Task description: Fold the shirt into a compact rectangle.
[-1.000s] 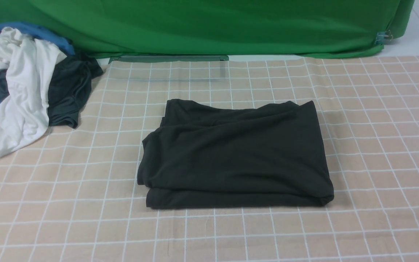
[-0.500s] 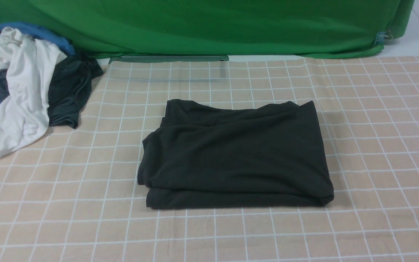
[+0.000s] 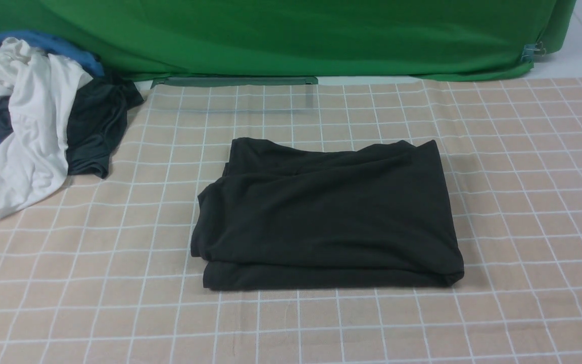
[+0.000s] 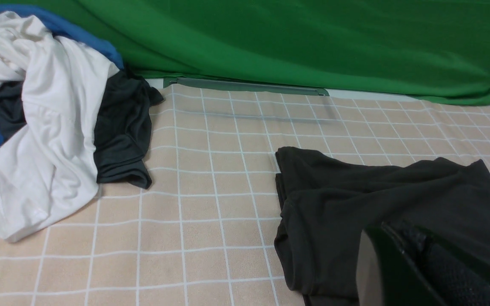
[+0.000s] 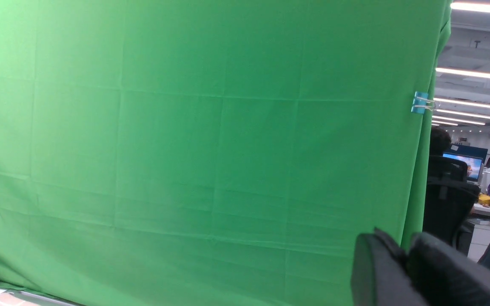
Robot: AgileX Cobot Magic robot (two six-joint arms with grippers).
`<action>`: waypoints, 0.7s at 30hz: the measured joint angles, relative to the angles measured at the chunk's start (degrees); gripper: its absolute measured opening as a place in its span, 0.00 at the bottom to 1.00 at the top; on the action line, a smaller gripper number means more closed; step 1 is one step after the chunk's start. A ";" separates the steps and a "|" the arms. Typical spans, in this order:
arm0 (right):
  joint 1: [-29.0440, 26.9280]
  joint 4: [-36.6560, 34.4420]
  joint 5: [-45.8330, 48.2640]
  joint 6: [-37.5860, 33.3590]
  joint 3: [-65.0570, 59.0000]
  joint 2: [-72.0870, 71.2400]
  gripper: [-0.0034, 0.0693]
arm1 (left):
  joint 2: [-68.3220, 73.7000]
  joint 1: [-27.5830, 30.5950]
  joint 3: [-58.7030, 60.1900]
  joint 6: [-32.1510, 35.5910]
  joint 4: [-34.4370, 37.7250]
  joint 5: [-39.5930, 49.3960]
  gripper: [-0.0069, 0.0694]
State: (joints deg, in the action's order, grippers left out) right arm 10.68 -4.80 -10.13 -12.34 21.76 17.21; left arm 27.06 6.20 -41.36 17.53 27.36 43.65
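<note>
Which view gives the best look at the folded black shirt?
The front view: the whole shirt lies there as a folded rectangle on the checked cloth, nothing covering it. The left wrist view catches only part, cut by the claw and frame edge. The right wrist view shows none, mostly green backdrop.

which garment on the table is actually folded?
The black shirt at the centre of the checked tablecloth: a flat layered rectangle. The white garment and dark grey garment lie crumpled at far left.
</note>
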 joint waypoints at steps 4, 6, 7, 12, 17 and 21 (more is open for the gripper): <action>0.00 0.00 0.00 0.00 0.00 0.00 0.25 | 0.00 -0.66 0.06 0.00 -1.94 -0.56 0.12; 0.00 0.00 0.00 0.00 0.00 0.00 0.25 | -0.29 -2.72 0.38 -0.12 -4.78 -2.19 0.12; 0.00 0.00 0.00 0.00 0.00 0.00 0.26 | -0.62 -3.43 0.85 -0.25 -5.79 -3.43 0.12; 0.00 0.00 0.05 0.00 0.00 0.00 0.27 | -5.42 -7.69 9.37 -0.43 -9.66 -17.43 0.12; 0.00 0.00 0.06 0.00 0.00 0.00 0.27 | -14.10 -7.81 26.57 -0.43 -13.39 -33.15 0.12; 0.00 0.00 0.11 0.00 0.00 0.00 0.27 | -20.75 -7.36 37.07 -0.43 -16.51 -35.82 0.12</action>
State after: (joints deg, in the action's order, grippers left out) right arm 10.68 -4.80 -10.02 -12.34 21.76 17.21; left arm 6.32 -1.16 -4.29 17.10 10.85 7.83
